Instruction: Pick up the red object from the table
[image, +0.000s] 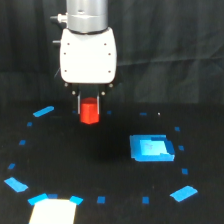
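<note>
Red object (90, 112) pinched between the fingers (79, 106) of the gripper (90, 106), apparently hanging clear above the black worktop (100, 165); no contact visible beneath. Grasp looks done, lift apparently underway. Blue square piece (150, 148) lies apart, toward the exterior view's right.

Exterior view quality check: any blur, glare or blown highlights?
Exterior view: soft all over, edges smeared; white gripper body and the pale patch at the bottom edge blown out; black table swallows shadows; red object saturated but readable between the jaws.
</note>
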